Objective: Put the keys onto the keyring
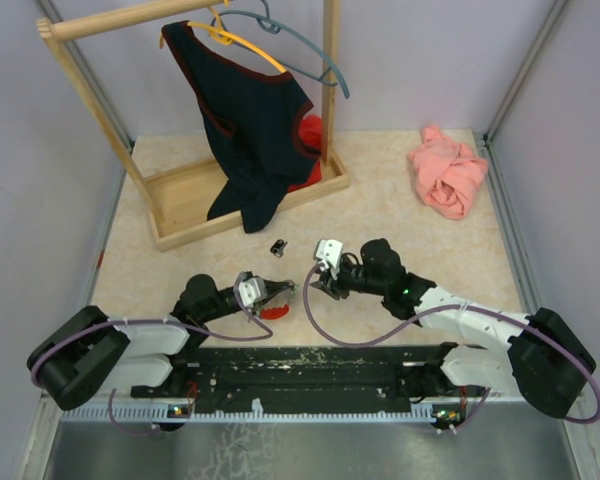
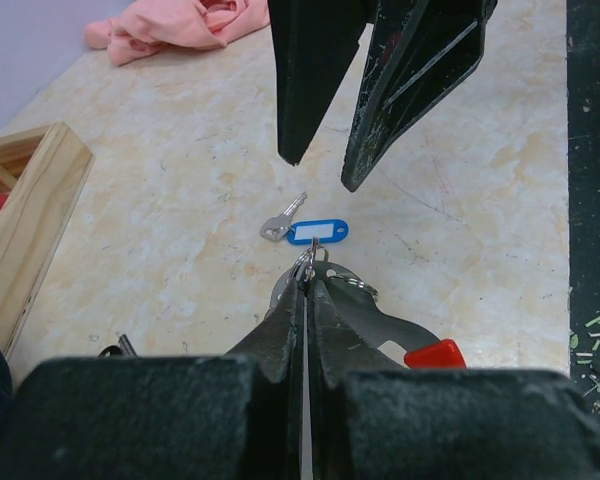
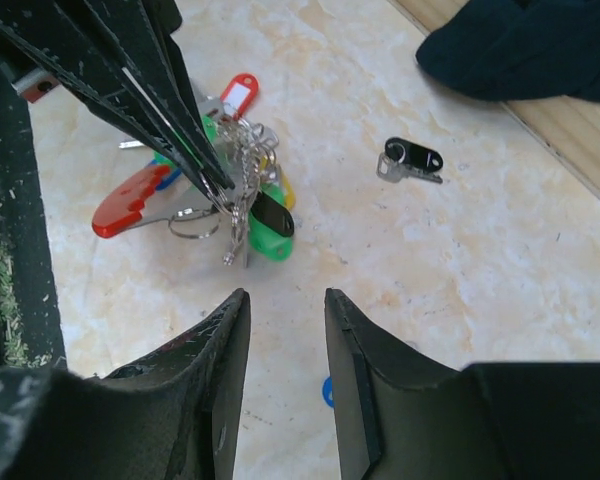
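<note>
Key with blue tag (image 2: 317, 232) flat on table (image 2: 180, 150), tag lying left-right in left wrist view, silvery key at left end. My left gripper (image 2: 306, 285) clenched on keyring (image 3: 242, 190); my right gripper (image 3: 285, 300) released, empty.

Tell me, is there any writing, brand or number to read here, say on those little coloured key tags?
No text can be read in any view.
blue key tag: its white label window is blank.
red key tag: white label window, nothing legible on it.
black key tag: too small to show any marking.
</note>
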